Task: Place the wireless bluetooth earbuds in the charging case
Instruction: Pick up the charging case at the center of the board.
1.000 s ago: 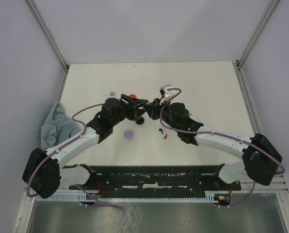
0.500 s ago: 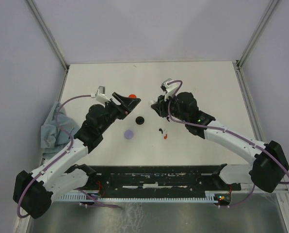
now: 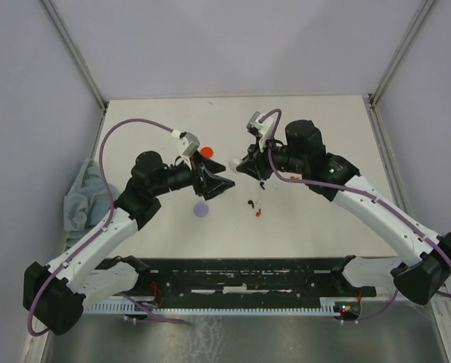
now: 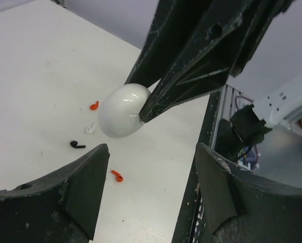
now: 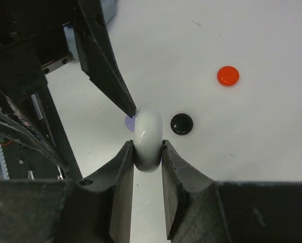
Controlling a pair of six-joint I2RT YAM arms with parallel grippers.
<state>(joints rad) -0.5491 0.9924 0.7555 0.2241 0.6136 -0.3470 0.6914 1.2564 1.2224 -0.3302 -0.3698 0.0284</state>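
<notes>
Pinching the charging case [image 5: 148,132] edge-on, the right gripper [image 5: 147,148] is held above the table [image 5: 272,152]. The case is a smooth, glossy white pebble, seemingly shut. Facing it, the left gripper [image 4: 151,152] is spread wide, one tip almost at the shell. Opening the lid is probably called for next. Below the case, tiny stemmed earbuds [image 4: 77,145] are scattered: black, white, red.

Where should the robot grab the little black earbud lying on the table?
Probably by its thin stem, coming straight down from above. The black earbud lies flat on the table, bud end one way and stem sticking out sideways, so a pinch across the stem fits; the rounded end might slip.
</notes>
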